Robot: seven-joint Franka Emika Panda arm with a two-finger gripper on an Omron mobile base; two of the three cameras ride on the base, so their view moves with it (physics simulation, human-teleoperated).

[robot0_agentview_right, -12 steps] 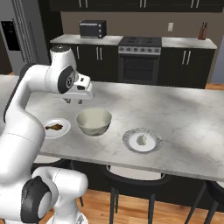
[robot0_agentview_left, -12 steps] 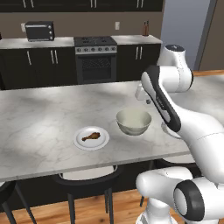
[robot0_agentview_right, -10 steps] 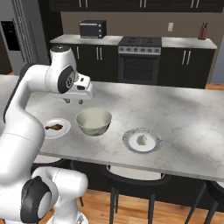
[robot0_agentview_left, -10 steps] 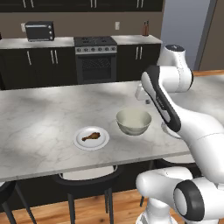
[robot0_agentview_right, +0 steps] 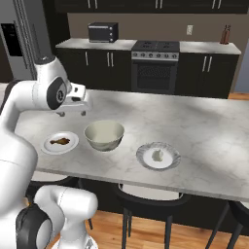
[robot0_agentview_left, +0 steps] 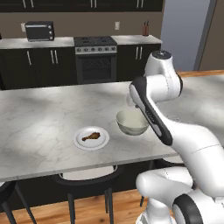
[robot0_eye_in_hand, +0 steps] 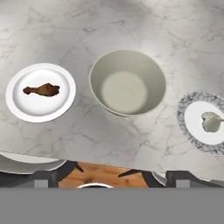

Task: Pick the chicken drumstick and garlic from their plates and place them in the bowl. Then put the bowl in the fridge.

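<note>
Tool (robot0_agentview_right: pixel 72 114): jaws spread wide, nothing held, placed at left centre, moved a little from a moment earlier. Chicken drumstick (robot0_eye_in_hand: pixel 42 90) is seen on left plate (robot0_eye_in_hand: pixel 19 105); garlic (robot0_eye_in_hand: pixel 211 121) on right plate (robot0_eye_in_hand: pixel 189 120); empty bowl (robot0_eye_in_hand: pixel 127 82) between, mid-bench (robot0_eye_in_hand: pixel 131 22). No pickup is begun.

I count two plates on the bench (robot0_eye_in_hand: pixel 52 144): a plain white plate (robot0_eye_in_hand: pixel 19 107) at 9 o'clock of the bowl and a dark-rimmed plate (robot0_eye_in_hand: pixel 186 131) at 3 o'clock. One bowl (robot0_eye_in_hand: pixel 127 83). One chicken drumstick (robot0_eye_in_hand: pixel 42 90). One garlic (robot0_eye_in_hand: pixel 211 121). Beyond, I count one oven (robot0_agentview_right: pixel 154 65), one toaster oven (robot0_agentview_right: pixel 103 32) and one fridge (robot0_agentview_right: pixel 14 44).
</note>
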